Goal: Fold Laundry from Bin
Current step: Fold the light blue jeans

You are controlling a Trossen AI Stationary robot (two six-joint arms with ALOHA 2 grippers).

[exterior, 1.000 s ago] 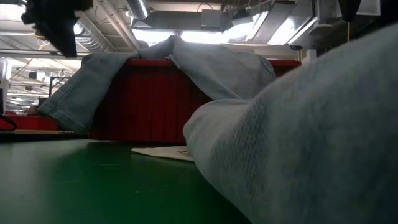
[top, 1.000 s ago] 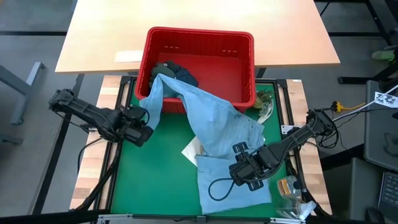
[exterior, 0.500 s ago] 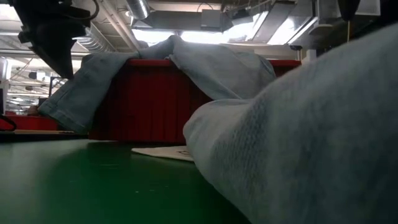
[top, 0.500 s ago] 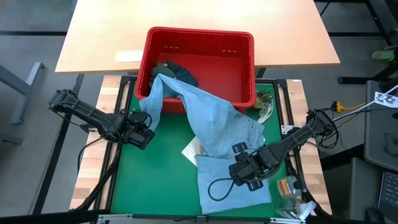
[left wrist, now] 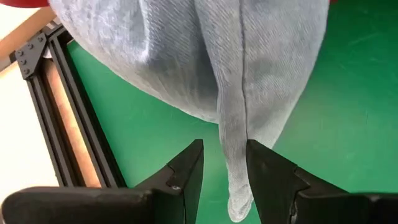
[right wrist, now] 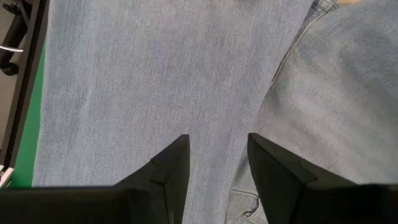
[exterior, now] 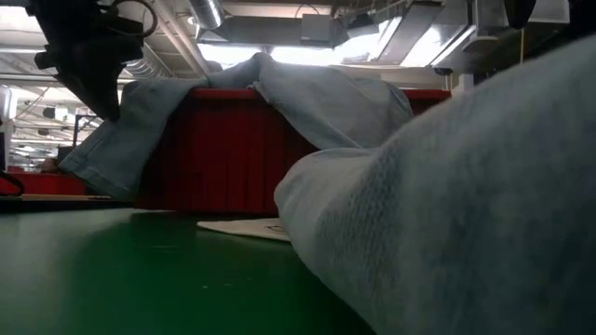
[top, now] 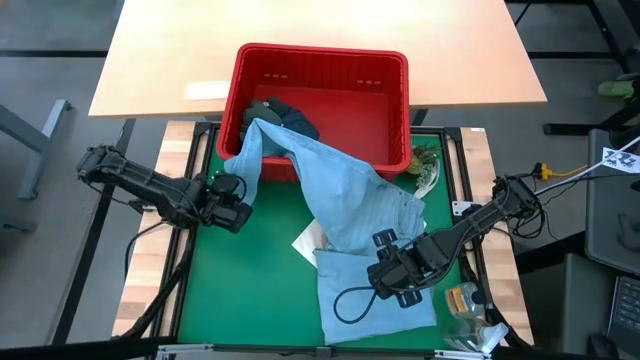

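Pair of light blue denim jeans is draping soft and limp from the bin (top: 390, 75) onto the worktop (top: 250, 290). I'm lining up the left tool (left wrist: 222, 163), fingers apart around its hanging seam, a good hold; right tool (right wrist: 217, 163) is hovering apart over cloth.

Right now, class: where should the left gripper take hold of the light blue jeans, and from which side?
Grip the trouser-leg end hanging over the red bin's front-left rim. The left gripper faces it, fingers open astride a narrow fold of the light blue jeans; close there.

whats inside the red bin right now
In the red bin, a dark garment lies bunched at one end, partly covered by the light blue jeans draped out over the rim onto the green mat. The rest shows bare red floor.
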